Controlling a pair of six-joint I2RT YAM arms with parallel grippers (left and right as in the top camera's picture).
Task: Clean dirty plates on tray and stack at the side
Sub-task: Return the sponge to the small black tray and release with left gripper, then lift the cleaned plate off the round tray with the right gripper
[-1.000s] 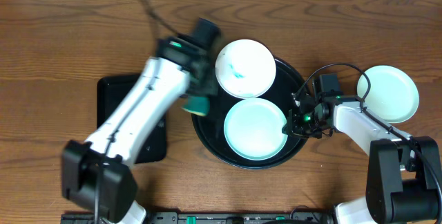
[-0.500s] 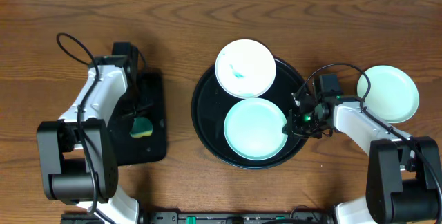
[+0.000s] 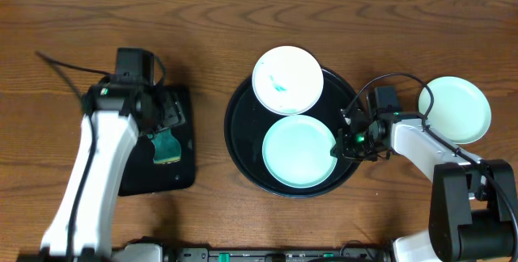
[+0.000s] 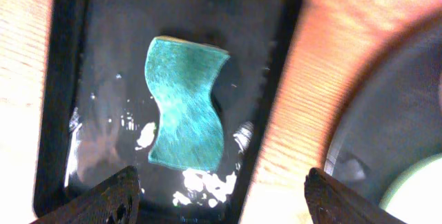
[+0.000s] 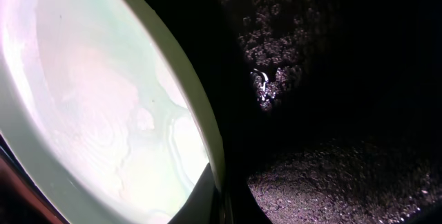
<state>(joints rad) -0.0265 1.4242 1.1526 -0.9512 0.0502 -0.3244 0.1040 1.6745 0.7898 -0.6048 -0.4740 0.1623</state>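
Two plates lie on the round black tray [image 3: 239, 129]. The far plate [image 3: 287, 80] is white with a teal smear, and the near plate [image 3: 299, 150] is pale mint. My right gripper [image 3: 349, 137] is shut on the near plate's right rim. In the right wrist view that plate [image 5: 103, 99] fills the left side, and my right gripper [image 5: 222, 207] pinches its edge. A third plate [image 3: 455, 110] rests on the table at the right. My left gripper [image 3: 160, 123] hangs open and empty over the green sponge [image 3: 166, 145]. From the left wrist, the sponge [image 4: 186, 106] lies flat beyond my left gripper [image 4: 224, 200].
The sponge sits on a small rectangular black tray [image 3: 180, 175], wet and glossy [image 4: 69, 79], left of the round tray. Bare wooden table [image 3: 210, 27] separates the two trays. A cable loops above my right arm [image 3: 405, 80].
My left arm swung from the round tray back to the rectangular tray, laid the sponge down there and opened its jaws. The right arm and all three plates have not moved.
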